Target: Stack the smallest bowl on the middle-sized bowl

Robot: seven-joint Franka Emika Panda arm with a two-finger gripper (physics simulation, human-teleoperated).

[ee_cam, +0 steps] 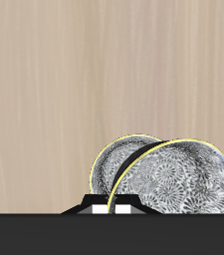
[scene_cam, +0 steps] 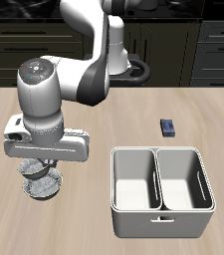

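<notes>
My gripper point(scene_cam: 40, 165) hangs just above a cluster of grey patterned bowls near the table's front edge. In the wrist view the fingertips point(ee_cam: 102, 209) sit close together at the gripper point(ee_cam: 109, 209), with a bowl's rim between them. The wrist view shows two wide bowls with yellowish rims. The paler, middle-sized bowl point(ee_cam: 183, 179) is partly covered by a darker, deeper bowl point(ee_cam: 112, 167). I cannot tell if they touch. In the exterior view the bowls point(scene_cam: 44, 187) are partly covered by my hand. The smallest bowl is visible in both views.
A white two-compartment caddy point(scene_cam: 161, 207) stands near the table's front edge, beside the bowls. A small dark blue object point(scene_cam: 168, 127) lies farther back on the wooden table point(scene_cam: 104, 129).
</notes>
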